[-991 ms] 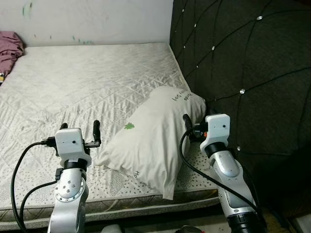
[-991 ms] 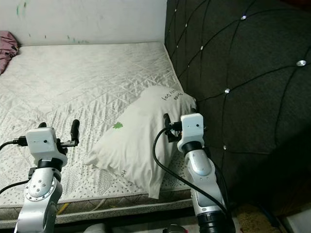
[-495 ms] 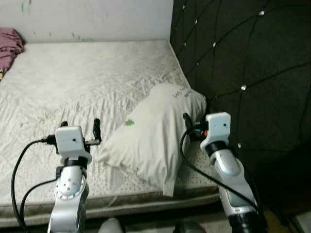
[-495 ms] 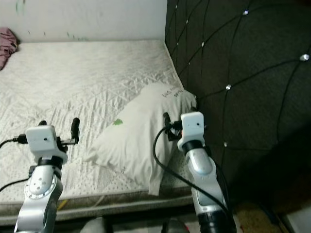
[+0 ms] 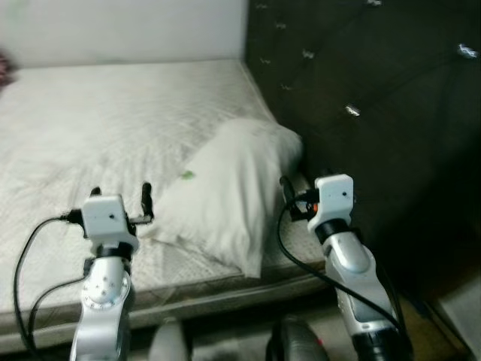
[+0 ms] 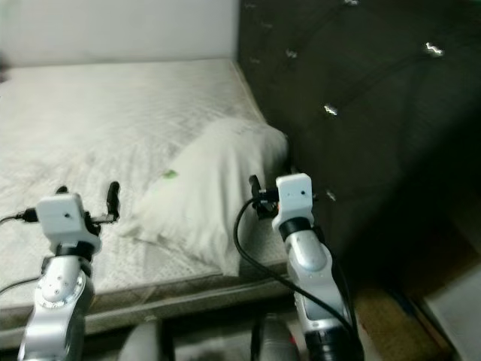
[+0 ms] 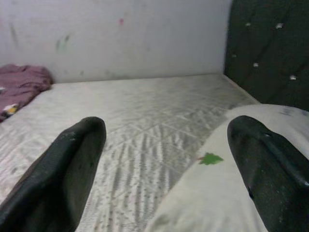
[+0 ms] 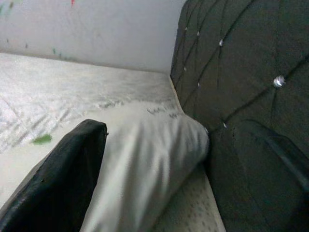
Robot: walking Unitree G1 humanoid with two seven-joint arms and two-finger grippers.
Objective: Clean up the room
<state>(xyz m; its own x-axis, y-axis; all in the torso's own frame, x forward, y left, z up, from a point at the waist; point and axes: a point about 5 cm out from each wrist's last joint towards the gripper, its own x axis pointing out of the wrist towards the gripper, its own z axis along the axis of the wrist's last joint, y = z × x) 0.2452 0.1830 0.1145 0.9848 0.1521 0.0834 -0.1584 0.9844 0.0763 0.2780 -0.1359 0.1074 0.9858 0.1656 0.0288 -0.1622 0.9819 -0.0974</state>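
Note:
A white pillow (image 5: 225, 188) with a small green leaf print (image 7: 210, 158) lies on the bare quilted mattress (image 5: 90, 120), its far end against the dark tufted headboard (image 5: 376, 83). My left gripper (image 5: 120, 197) hovers open over the mattress's near edge, just left of the pillow's corner; in the left wrist view the pillow (image 7: 231, 193) lies by one of its fingers (image 7: 270, 169). My right gripper (image 8: 169, 183) is open at the pillow's right side, between the pillow (image 8: 145, 164) and the headboard (image 8: 251, 72). Neither gripper holds anything.
A purple cloth (image 7: 21, 84) lies bunched at the mattress's far left corner by the pale wall (image 7: 135, 34). The mattress's front edge (image 5: 225, 282) runs just before my arms. Floor (image 6: 421, 316) shows at the lower right, beside the headboard.
The whole picture has shifted and blurred, so the camera moved; more floor shows at the lower right. Both arms keep their places beside the pillow, which has not moved.

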